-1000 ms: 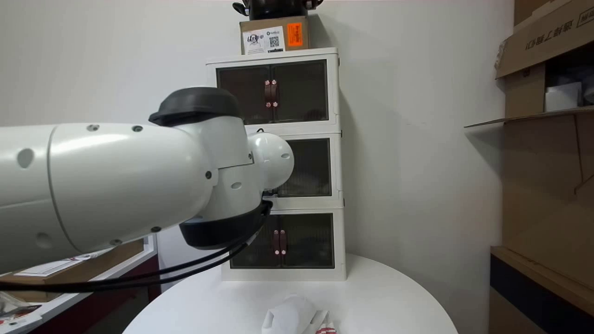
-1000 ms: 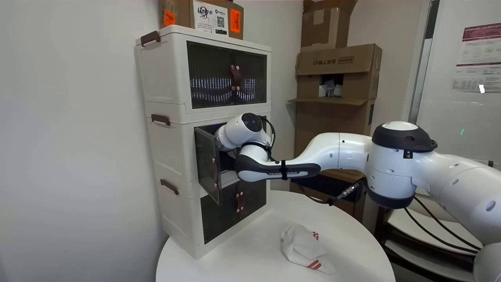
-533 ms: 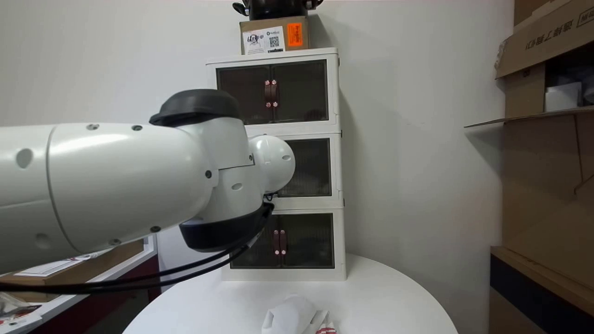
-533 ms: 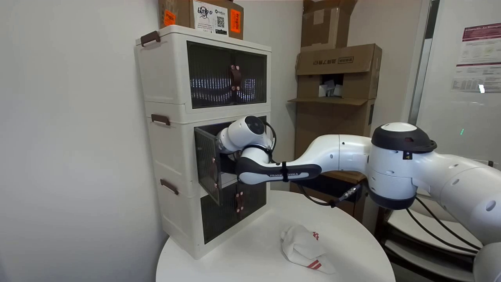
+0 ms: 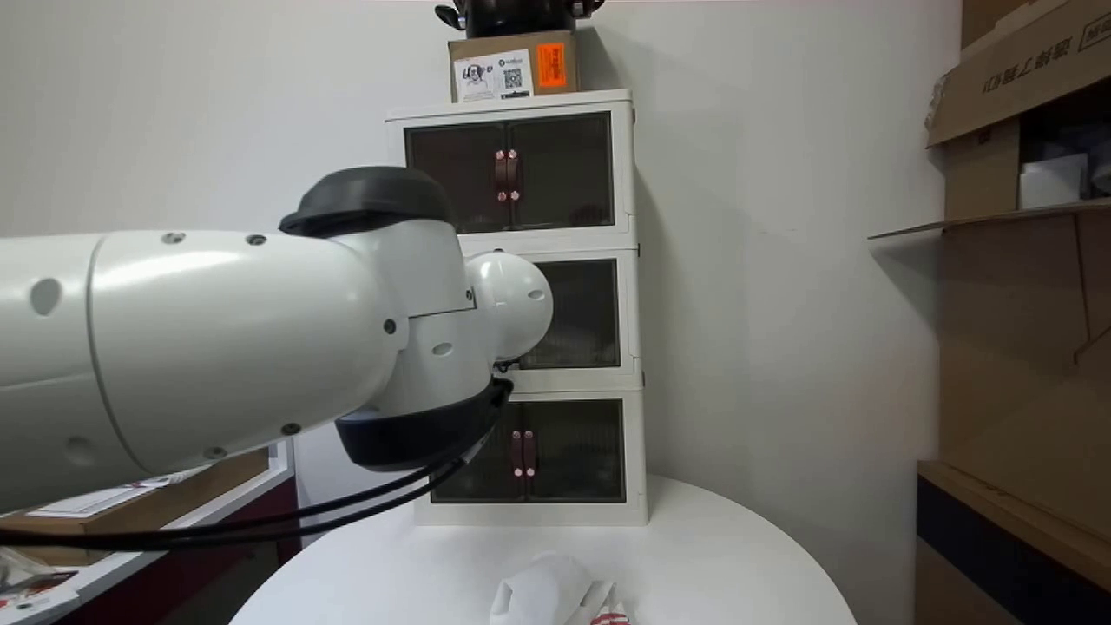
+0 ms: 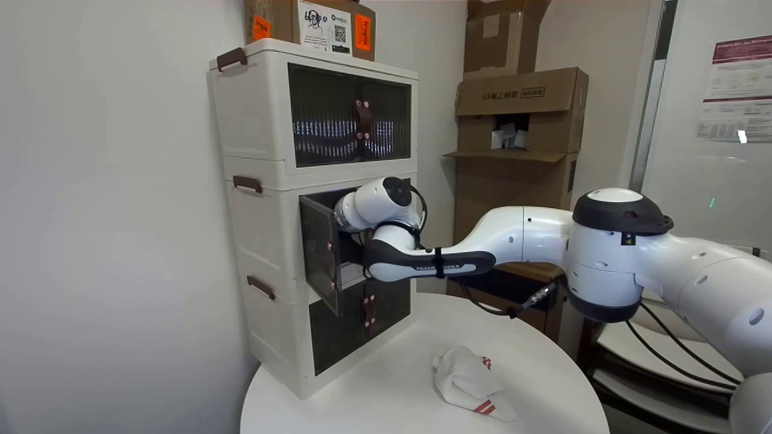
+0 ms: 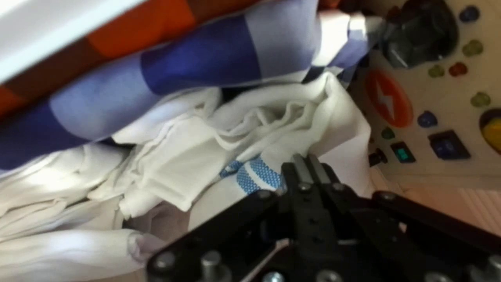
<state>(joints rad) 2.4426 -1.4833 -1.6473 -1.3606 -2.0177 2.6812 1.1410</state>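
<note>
My gripper point(image 7: 305, 157) is shut on a white cloth point(image 7: 344, 137), pinching a fold between its fingertips. Blue stripes point(image 7: 261, 174) run across this cloth just left of the fingers. Above it in the wrist view lie a blue-and-white checked cloth point(image 7: 199, 51) and an orange-and-brown one point(image 7: 145, 25). More folded white cloths point(image 7: 62, 176) fill the left side. In both exterior views the gripper itself is hidden; in an exterior view the wrist point(image 6: 374, 202) reaches into the middle compartment of the white cabinet point(image 6: 259, 235), behind its open door point(image 6: 319, 253).
A surface printed with colourful icons point(image 7: 389, 100) borders the cloths on the right, with a wood-toned surface point(image 7: 450, 203) below. The open door stands close beside the wrist. A white cloth with red stripes point(image 6: 467, 383) lies on the round table point(image 6: 555, 386). Cardboard boxes point(image 6: 512, 199) stand behind.
The arm's hand end has hardly moved. The door and the cloth on the table have stayed put.
</note>
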